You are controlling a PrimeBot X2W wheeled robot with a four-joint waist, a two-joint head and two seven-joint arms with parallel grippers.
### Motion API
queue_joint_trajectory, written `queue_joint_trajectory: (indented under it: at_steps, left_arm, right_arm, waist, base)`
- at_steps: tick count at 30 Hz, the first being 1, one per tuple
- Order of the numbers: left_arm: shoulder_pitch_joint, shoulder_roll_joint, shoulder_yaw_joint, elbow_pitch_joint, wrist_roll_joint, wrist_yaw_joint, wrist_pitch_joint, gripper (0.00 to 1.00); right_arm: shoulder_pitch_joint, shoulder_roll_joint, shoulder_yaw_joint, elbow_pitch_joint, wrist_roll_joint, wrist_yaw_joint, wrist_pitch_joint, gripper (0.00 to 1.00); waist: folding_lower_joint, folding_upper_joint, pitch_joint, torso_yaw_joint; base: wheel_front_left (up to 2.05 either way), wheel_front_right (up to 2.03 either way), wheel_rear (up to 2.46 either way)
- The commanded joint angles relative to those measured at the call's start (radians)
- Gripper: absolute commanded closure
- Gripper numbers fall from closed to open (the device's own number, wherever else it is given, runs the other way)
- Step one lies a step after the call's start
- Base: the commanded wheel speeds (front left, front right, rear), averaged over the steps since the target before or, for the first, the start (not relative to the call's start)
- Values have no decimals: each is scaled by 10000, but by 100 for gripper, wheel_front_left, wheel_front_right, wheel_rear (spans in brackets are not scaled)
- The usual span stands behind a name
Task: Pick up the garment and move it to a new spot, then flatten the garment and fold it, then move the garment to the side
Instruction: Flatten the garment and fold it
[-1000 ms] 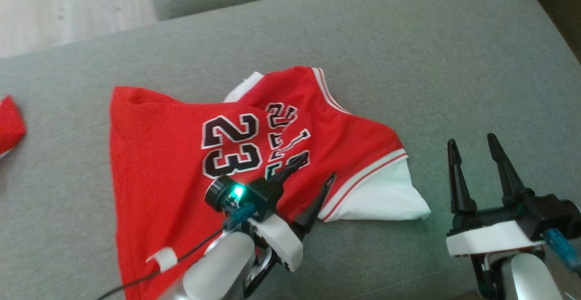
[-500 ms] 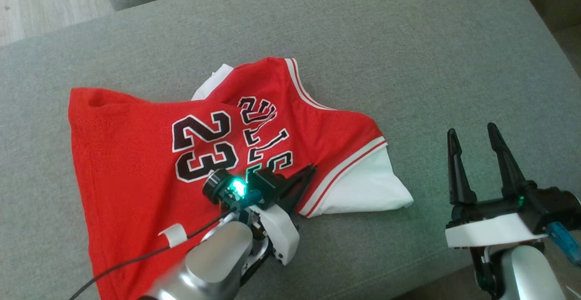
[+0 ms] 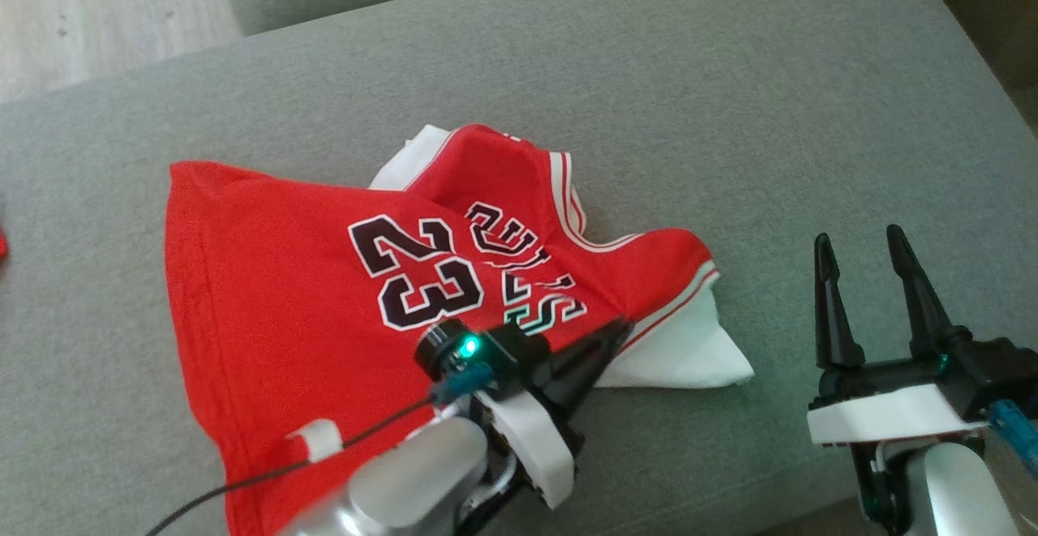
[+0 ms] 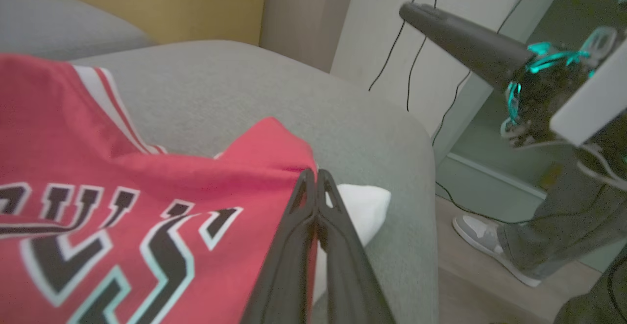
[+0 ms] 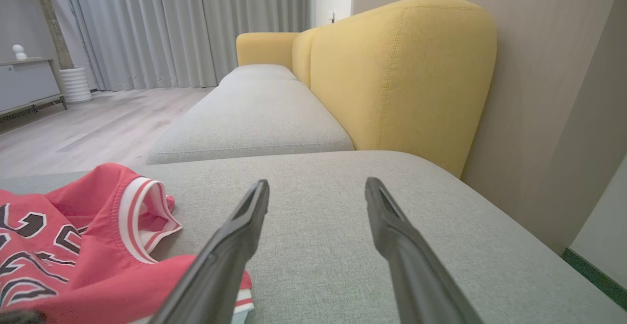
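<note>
The garment is a red jersey with a black "23", striped trim and a white part at its right end. It lies rumpled on the grey sofa seat. My left gripper is shut on the garment's red edge near the striped armhole. In the left wrist view the two fingers press together on the red cloth, beside the white corner. My right gripper stands open to the right of the garment, above bare cushion. In the right wrist view its fingers are spread, and the garment lies at the lower left.
A yellow sofa back rises behind the grey seat, with another grey cushion further off. Wooden floor shows at the upper left. A scrap of red cloth lies at the left edge. A person's shoe stands on the floor beside the sofa.
My left gripper has shut on the garment's edge near the armhole, and the cloth there has bunched up. The head camera has shifted. The right gripper has stayed open.
</note>
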Motion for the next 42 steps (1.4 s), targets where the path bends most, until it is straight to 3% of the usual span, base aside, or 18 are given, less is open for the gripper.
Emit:
queue_joint_trajectory:
  at_steps: [1, 9, 18, 19, 21, 23, 24, 25, 26, 33, 42]
  left_arm:
    - [-337, 230, 345, -547, -156, 18, -189, 100]
    - [-982, 402, 1809, -727, 341, 821, -408, 100]
    - [-1398, 314, 2772, 517, 1261, 941, -415, 99]
    - [-1419, 273, 2785, 665, 1390, 881, -415, 72]
    - [-1325, 100, 2792, 1012, 1633, 659, -416, 58]
    - [-1225, -2, 2774, 1207, 1778, 545, -416, 53]
    - [-1180, -47, 2778, 1288, 1847, 507, -416, 43]
    - [-1146, -85, 2773, 1375, 1926, 480, -416, 7]
    - [-1127, -117, 2767, 1438, 2023, 459, -416, 0]
    - [-775, -231, 3728, 884, 2364, 754, -417, 0]
    - [1283, 0, 5693, -1838, 2977, 1014, -417, 0]
  right_arm:
    - [-123, -66, 155, -298, -56, -9, -109, 0]
    - [-244, -66, 306, -314, -39, -9, -109, 0]
    - [-396, -66, 378, -283, 1, -9, -109, 0]
    - [-401, -66, 388, -269, 16, -9, -109, 0]
    - [-417, -66, 396, -252, 84, -9, -109, 0]
    - [-417, -66, 394, -246, 108, -9, -109, 0]
    - [-417, -66, 389, -246, 114, -9, -109, 0]
    - [-419, -66, 385, -246, 115, -9, -109, 0]
    - [-423, -66, 381, -248, 116, -9, -109, 0]
    - [-398, -66, 271, -272, 120, -9, -109, 0]
    - [-180, -66, -216, -272, -45, -9, -109, 0]
  waist:
    - [1, 0, -36, 85]
    - [1, 0, 92, 214]
    - [1, 0, 257, -30]
    - [1, 0, 272, -73]
    - [1, 0, 307, -148]
    - [1, 0, 321, -168]
    - [1, 0, 332, -170]
    - [1, 0, 346, -166]
    - [1, 0, 358, -158]
    - [1, 0, 287, 37]
    - [1, 0, -174, 783]
  base:
    - [0, 0, 0]
    - [0, 0, 0]
    - [0, 0, 0]
    - [0, 0, 0]
    - [0, 0, 0]
    - [0, 0, 0]
    - [0, 0, 0]
    - [0, 0, 0]
    - [0, 0, 0]
    - [0, 0, 0]
    - [0, 0, 0]
